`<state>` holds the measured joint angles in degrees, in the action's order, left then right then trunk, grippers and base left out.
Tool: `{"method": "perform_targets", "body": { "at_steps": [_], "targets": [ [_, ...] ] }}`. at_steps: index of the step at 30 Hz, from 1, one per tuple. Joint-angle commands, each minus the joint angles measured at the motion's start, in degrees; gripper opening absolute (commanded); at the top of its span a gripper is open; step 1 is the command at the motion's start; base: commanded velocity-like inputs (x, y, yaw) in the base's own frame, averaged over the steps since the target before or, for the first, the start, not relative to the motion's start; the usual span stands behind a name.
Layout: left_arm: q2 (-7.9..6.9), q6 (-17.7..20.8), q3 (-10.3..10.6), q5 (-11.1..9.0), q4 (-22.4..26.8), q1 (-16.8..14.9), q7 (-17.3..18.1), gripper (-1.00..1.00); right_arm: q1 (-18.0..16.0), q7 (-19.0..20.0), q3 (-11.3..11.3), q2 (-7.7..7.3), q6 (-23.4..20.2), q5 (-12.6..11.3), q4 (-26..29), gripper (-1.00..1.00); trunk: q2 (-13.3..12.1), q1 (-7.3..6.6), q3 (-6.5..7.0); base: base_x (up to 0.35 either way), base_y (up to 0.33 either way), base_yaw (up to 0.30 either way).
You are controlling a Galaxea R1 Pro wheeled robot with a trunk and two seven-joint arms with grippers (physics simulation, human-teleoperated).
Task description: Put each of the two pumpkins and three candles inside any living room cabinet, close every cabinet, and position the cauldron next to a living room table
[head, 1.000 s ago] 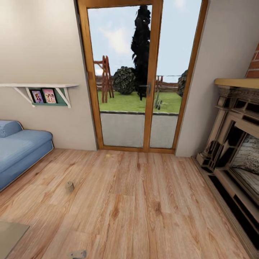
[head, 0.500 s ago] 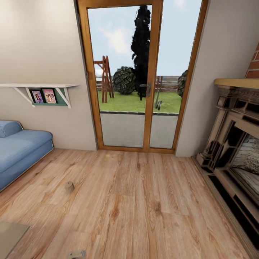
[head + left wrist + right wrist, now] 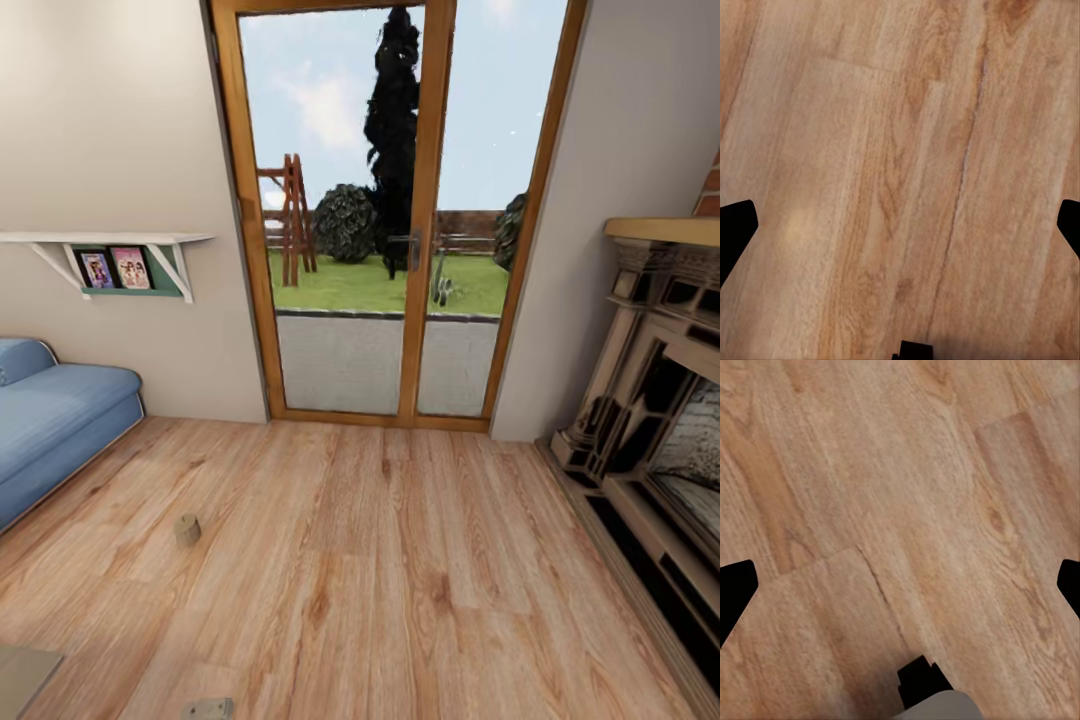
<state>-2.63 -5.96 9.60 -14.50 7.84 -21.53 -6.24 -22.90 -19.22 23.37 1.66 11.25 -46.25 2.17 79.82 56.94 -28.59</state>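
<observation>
One candle (image 3: 187, 530), a short beige cylinder, stands on the wood floor left of centre in the head view. A second pale beige candle (image 3: 208, 709) lies at that view's bottom edge, partly cut off. The grey-green corner of the table (image 3: 20, 672) pokes in at the bottom left. My left gripper (image 3: 900, 225) hangs open over bare floorboards, its dark fingertips (image 3: 735, 225) wide apart with nothing between them. My right gripper (image 3: 900, 585) is open over the floor in the same way. Pumpkins, cabinet and cauldron are out of view.
A blue sofa (image 3: 50, 420) lines the left wall under a white shelf (image 3: 110, 240) with photos. A wood-framed glass door (image 3: 390, 220) stands straight ahead. A dark fireplace (image 3: 660, 420) runs along the right side. Wood floor (image 3: 400, 580) lies between them.
The whole head view has shifted a little: the candles, shelf and table corner have slid down and left in frame, so the camera moved. Nothing on the floor itself has moved.
</observation>
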Motion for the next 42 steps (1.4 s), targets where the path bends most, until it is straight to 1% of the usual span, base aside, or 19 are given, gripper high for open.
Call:
{"method": "perform_targets", "body": {
  "at_steps": [1,11,42],
  "targets": [
    [0.0,-0.04,0.0,0.0,0.0,0.0,0.0,1.0,-0.01,0.01,-0.01,0.0,-0.06,-0.01,0.01,1.0,0.0,0.0,-0.06,0.053,0.0,0.0],
    [-0.01,-0.28,-0.01,0.08,-0.01,0.0,0.0,1.0,-0.03,0.06,-0.06,-0.04,-1.38,-0.07,0.03,1.0,0.0,0.0,-0.95,0.009,0.0,0.0],
    [-0.01,-0.37,0.07,0.08,-0.01,0.09,0.0,1.0,-0.01,0.15,0.09,0.0,-1.57,0.1,0.03,1.0,0.0,0.0,-3.87,0.0,0.0,0.0]
  ]
}}
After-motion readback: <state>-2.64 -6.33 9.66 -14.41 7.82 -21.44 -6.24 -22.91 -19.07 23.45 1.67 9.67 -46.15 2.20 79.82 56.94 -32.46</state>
